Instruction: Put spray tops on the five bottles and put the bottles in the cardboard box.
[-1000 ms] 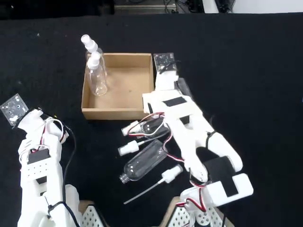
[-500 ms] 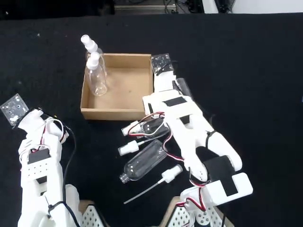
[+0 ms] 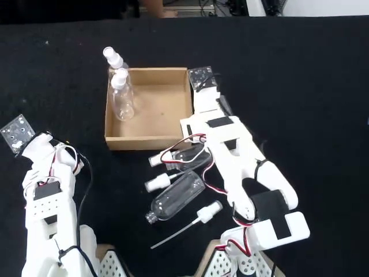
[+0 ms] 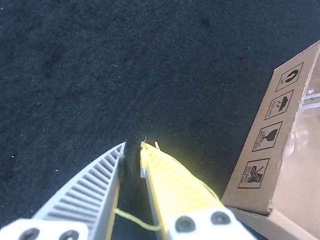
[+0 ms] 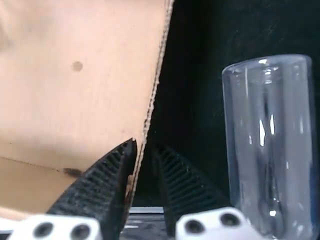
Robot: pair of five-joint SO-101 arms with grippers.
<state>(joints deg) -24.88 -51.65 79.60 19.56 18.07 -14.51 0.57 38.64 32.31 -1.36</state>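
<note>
Over on the left, the left hand [image 4: 132,146] is hanging above bare black counter [image 3: 300,69], its fingers drawn almost together with only a sliver of gap, and it is holding nothing. The cardboard box [image 4: 270,135] is sitting just off to its side.

Moving along in the high view, a capped bottle [image 3: 122,95] is resting inside the box against the left wall, its white spray top pointing to the far side. A second spray top [image 3: 112,56] is poking out past the box's far-left corner; whether that bottle is lying inside or outside the box I cannot tell.

The cardboard box [image 3: 147,141] itself is sitting open in the middle of the counter. In front of it, a loose spray top is lying near a bottle with its spray top on, the bottle tucked partly under the right arm [image 3: 230,150]. Just below them an uncapped bottle [image 3: 173,196] is lying on its side, and beside its neck another spray top [image 3: 202,216] is lying with its thin dip tube trailing away.

Now the right hand [image 5: 145,145]: it is pinching the box's right wall, one finger inside the box [image 5: 75,75] and one outside, nearly closed on the cardboard edge. Just beside it, outside the box, a clear bottle [image 5: 265,140] is lying on the counter, partly hidden under the arm in the high view [image 3: 226,107].
</note>
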